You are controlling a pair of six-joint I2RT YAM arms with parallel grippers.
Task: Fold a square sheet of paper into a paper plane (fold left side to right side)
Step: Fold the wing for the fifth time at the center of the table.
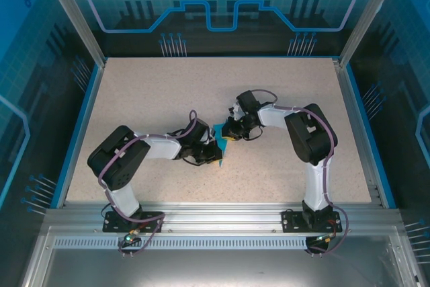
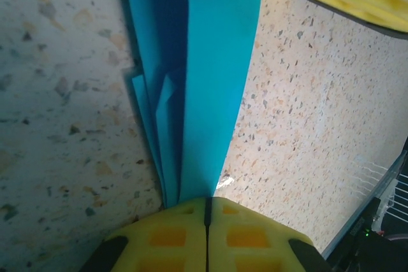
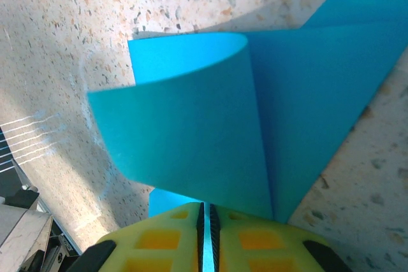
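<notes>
Black-and-white arms (image 1: 161, 147), purple cables (image 1: 325, 166), yellow grid-moulded tool pads (image 2: 169, 237).

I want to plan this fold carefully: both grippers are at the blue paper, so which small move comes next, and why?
Probably the right gripper should lower its flap flat. The blue paper by its part-open fingers arches in an open curl, not yet creased, while the left gripper, shut on another edge, anchors it.
</notes>
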